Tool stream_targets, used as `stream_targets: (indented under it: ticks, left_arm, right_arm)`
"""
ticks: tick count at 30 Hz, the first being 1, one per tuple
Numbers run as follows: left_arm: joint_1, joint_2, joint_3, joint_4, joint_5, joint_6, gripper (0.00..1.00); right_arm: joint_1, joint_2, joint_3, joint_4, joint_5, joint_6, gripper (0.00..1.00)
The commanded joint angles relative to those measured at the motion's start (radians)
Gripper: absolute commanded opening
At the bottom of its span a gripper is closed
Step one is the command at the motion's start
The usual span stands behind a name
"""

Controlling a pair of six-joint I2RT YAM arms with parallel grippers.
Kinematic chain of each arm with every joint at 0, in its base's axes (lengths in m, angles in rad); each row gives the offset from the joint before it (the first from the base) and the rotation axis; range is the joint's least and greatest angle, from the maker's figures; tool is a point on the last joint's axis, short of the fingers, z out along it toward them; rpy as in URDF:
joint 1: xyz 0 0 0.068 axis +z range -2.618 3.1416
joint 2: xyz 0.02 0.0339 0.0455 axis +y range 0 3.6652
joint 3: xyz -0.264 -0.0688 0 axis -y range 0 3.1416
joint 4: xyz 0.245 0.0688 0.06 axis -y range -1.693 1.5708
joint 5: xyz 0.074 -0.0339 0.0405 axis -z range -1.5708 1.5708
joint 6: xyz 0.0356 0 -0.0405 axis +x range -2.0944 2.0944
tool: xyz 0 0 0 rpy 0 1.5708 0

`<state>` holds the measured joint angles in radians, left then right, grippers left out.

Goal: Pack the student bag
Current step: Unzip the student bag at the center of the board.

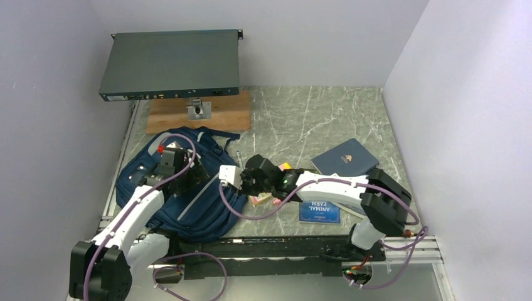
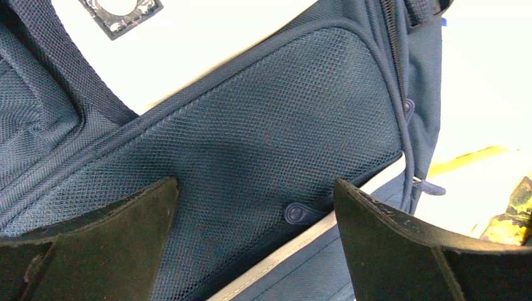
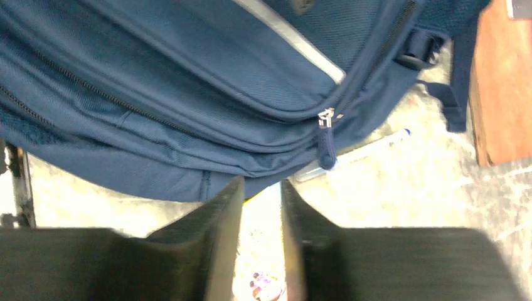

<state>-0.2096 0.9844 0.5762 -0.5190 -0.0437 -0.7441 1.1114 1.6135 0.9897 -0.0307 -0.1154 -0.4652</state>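
From above, the student bag (image 1: 210,210) lies slumped flat just on the near side of the wooden board (image 1: 219,111), its top end closest to the board. Your left gripper (image 1: 188,172) hangs over the bag's middle, and your right gripper (image 1: 241,182) sits at the bag's right edge, further from the board than the left. On the left wrist view, the left gripper (image 2: 256,188) is spread wide and holds nothing, with mesh pocket fabric and a small zipper tab (image 2: 301,213) between the fingers. Expect that fabric to be soft and to bunch up instead of lifting as one piece. On the right wrist view, the right gripper (image 3: 262,188) is parted by only a slit and is empty, short of the bag's seam on the side away from the board (image 3: 502,81). The dangling zipper pull (image 3: 326,147) looks like the best thing to take hold of. It is small and floppy, so pinch it squarely and brace the light, yielding bag with your other arm.
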Motion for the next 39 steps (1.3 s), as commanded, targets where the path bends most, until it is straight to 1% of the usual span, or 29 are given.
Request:
stream_targets:
  ticks: [1,4,6,12,14,16,19,26,31,34,35,39]
  left_arm:
    - [0.006,-0.054,-0.024,0.061,0.034,0.027,1.0]
    - [0.006,-0.07,-0.024,0.06,0.049,0.032,1.0]
    - [0.006,-0.078,-0.023,0.056,0.049,0.038,1.0]
    - [0.006,-0.119,-0.041,0.074,0.082,0.037,1.0]
    - [0.006,-0.131,-0.045,0.073,0.093,0.041,1.0]
    - [0.006,-0.146,-0.05,0.073,0.094,0.051,1.0]
    - [0.006,-0.172,-0.061,0.069,0.088,0.065,1.0]
    - [0.006,-0.195,-0.059,0.057,0.081,0.092,1.0]
    - [0.006,-0.199,-0.068,0.069,0.108,0.086,1.0]
    - [0.006,-0.194,-0.076,0.083,0.124,0.087,1.0]
    - [0.006,-0.187,-0.079,0.093,0.13,0.089,1.0]
    - [0.007,-0.136,-0.069,0.089,0.105,0.087,1.0]
  right_arm:
    - [-0.037,-0.079,-0.014,0.118,0.002,0.077,0.41]
    - [-0.066,-0.016,0.046,0.038,-0.002,0.02,0.43]
    - [-0.097,0.018,0.084,0.013,-0.03,0.013,0.43]
    - [-0.213,0.089,0.158,0.02,-0.28,0.029,0.53]
    - [-0.236,0.102,0.169,0.007,-0.388,-0.021,0.58]
    - [-0.239,0.104,0.161,0.008,-0.437,-0.078,0.59]
    - [-0.24,0.117,0.155,0.064,-0.431,-0.078,0.6]
    - [-0.24,0.199,0.209,0.051,-0.391,-0.093,0.58]
    - [-0.24,0.231,0.236,0.037,-0.367,-0.105,0.55]
    - [-0.241,0.245,0.245,0.035,-0.367,-0.107,0.51]
    - [-0.24,0.251,0.25,0.012,-0.37,-0.105,0.49]
    - [-0.239,0.267,0.248,0.006,-0.357,-0.072,0.42]
